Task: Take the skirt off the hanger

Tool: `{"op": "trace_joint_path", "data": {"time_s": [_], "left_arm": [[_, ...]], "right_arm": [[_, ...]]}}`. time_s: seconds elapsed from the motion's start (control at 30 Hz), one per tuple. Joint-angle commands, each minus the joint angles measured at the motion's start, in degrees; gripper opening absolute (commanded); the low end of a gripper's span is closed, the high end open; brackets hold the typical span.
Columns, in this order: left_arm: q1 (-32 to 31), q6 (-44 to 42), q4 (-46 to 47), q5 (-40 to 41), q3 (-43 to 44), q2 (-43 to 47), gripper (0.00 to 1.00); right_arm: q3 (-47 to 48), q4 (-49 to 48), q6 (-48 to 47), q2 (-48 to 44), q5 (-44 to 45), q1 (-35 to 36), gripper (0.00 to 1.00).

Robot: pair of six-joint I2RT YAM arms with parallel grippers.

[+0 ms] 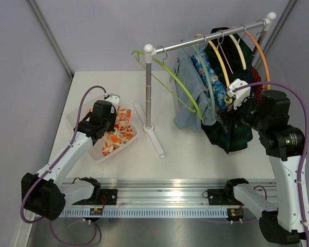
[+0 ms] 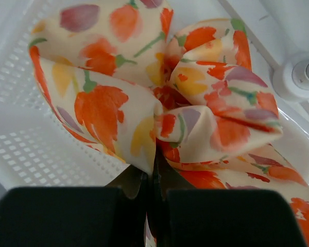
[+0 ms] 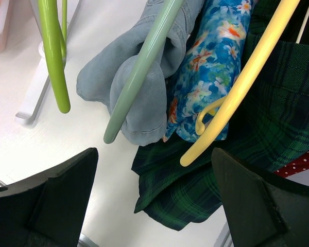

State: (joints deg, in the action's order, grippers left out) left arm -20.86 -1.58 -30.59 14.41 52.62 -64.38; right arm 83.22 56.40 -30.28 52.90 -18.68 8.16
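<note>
A white basket (image 2: 26, 144) lies beneath the left jaws, a grey shirt (image 3: 149, 110) and blue flowered garment (image 3: 216, 51) ahead of the right jaws.

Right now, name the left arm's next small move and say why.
Probably open the left fingers and let go. They are shut on a fold of the flowered skirt, which already lies bunched in the white basket, while the green hanger looks bare, so the skirt seems to be off it.
</note>
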Motion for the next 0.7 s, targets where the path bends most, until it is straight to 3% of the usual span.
{"op": "trace_joint_path", "data": {"time_s": [0.0,0.17,0.23,0.27,0.3,0.4,0.43,0.67], "left_arm": [[1.87,1.23,3.78,-5.27,-2.6,-1.79,0.0],[4.95,3.16,1.24,-9.14,-0.51,-9.17,0.09],[5.74,3.52,-0.08,-10.1,1.6,-10.06,0.21],[5.92,3.78,-0.09,-10.72,1.87,-9.11,0.3],[5.92,4.04,0.44,-10.9,1.96,-7.79,0.55],[5.92,4.92,1.84,-12.65,2.13,0.55,0.91],[5.92,5.36,2.02,-13.09,2.22,3.09,0.99],[5.92,5.8,2.9,-17.3,2.67,19.7,0.99]], "right_arm": [[-0.25,-1.82,0.84,-0.61,-0.83,-0.52,1.0],[-0.25,-2.0,1.37,-0.43,-2.24,-0.52,0.99],[0.45,-1.82,1.63,-0.35,-2.07,-0.52,1.0],[0.8,-1.73,1.8,-0.09,-1.63,-0.52,0.99],[1.24,-1.65,2.24,0.09,-1.54,-0.43,1.0],[3.61,-0.95,3.21,1.14,-2.5,-0.52,1.0],[5.18,-0.68,4.69,1.58,-2.94,-0.52,0.99],[15.64,0.2,16.73,9.48,-5.84,-0.43,0.97]]}}
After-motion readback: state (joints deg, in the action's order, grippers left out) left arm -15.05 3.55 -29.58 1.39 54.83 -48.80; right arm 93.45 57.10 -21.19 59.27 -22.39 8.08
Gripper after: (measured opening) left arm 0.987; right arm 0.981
